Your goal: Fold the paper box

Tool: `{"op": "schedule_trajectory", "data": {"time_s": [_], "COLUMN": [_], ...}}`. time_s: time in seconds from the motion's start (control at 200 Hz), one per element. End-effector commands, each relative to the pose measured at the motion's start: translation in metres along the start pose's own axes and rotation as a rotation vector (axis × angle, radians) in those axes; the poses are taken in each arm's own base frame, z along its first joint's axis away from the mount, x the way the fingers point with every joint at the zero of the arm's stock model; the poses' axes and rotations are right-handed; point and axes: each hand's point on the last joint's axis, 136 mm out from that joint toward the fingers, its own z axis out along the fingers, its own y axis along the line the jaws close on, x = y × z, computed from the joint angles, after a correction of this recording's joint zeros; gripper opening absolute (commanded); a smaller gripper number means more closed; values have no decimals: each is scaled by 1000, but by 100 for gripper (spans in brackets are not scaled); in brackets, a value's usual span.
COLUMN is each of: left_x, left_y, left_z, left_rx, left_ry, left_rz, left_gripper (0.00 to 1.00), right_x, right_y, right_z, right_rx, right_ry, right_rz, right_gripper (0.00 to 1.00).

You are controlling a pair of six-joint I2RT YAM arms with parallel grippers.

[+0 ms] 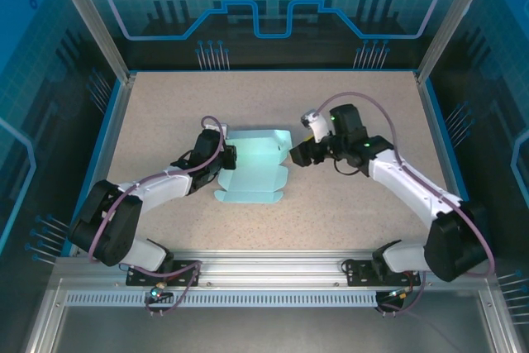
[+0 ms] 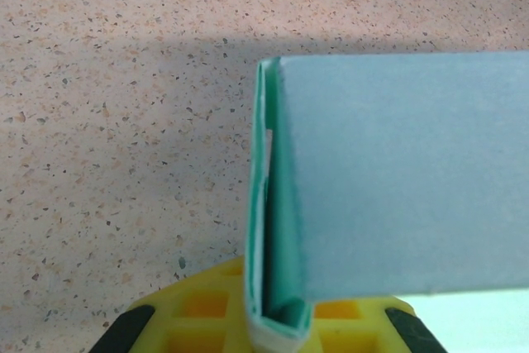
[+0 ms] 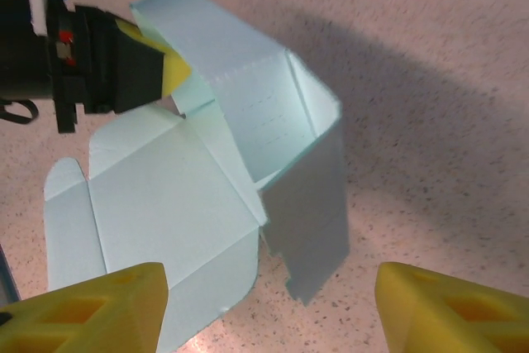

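Because the left fingers (image 2: 207, 316) pinch shut on just the doubled-over wall at the 9 o'clock side of the paper box (image 1: 252, 173), which sits half-formed at the middle of the bench (image 1: 347, 229), a push from the right fingers (image 3: 91, 307), spread wide and empty just off its 3 o'clock side, could twist the thin card out of that grip or crease its loose hanging side. Bare bench lies open toward 12 and 6 o'clock, with its edges well apart from the box.

paper box (image 1: 252, 175): thin pale-blue card, matt, smooth, creased at the folds
tabletop (image 1: 331, 212): speckled beige, matt, fine-grained
right gripper fingers (image 3: 99, 303): yellow plastic, dull sheen
base rail (image 1: 264, 269): silver metal, satin
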Motion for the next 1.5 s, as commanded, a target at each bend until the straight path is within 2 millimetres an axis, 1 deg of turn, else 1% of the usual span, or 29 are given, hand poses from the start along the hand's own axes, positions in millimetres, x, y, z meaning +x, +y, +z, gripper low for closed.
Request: {"op": "schedule_trajectory", "data": {"time_s": [0.0, 0.025, 0.08, 0.145, 0.2, 0.26, 0.35, 0.395, 0.485, 0.545, 0.68, 0.855, 1.041, 1.266, 1.496], "left_x": [-4, -4, -5, -5, -5, -6, -6, -7, -8, -9, -10, -10, -11, -9, -8], "left_y": [-5, -5, -5, -6, -5, -5, -6, -6, -7, -7, -8, -8, -8, -8, -8], "left_z": [-4, -4, -5, -6, -6, -6, -7, -7, -8, -8, -8, -9, -9, -8, -7], "left_rx": [29, 30, 31, 32, 29, 31, 33, 33, 35, 35, 38, 40, 38, 37, 40], "left_ry": [-14, -14, -16, -17, -17, -18, -19, -19, -22, -24, -24, -23, -24, -20, -18], "left_rz": [-6, -6, -6, -5, -6, -6, -7, -6, -6, -6, -6, -2, -1, 0, -3], "left_gripper": [12, 12, 12, 12, 12, 12, 12, 12, 12, 12, 12, 12, 12, 12, 12], "right_x": [11, 11, 12, 15, 15, 11, 3, 1, 1, 2, 2, 1, -1, -2, 0], "right_y": [-14, -19, -38, -59, -64, -58, -34, -26, -18, -18, -15, 0, 13, 24, 32], "right_z": [-12, -13, -14, -10, -3, 8, 18, 21, 29, 35, 49, 62, 64, 63, 64], "right_rx": [-11, -3, 32, 63, 44, -33, -221, -276, -323, -335, -372, -425, -466, -466, -443], "right_ry": [8, 4, -1, 12, 25, 15, -15, -20, -5, 4, 27, 47, 46, 46, 50], "right_rz": [39, 57, 125, 215, 244, 239, 211, 190, 154, 149, 139, 87, 50, 33, 15], "right_gripper": [67, 67, 65, 61, 60, 62, 66, 68, 68, 68, 64, 60, 55, 50, 51]}}
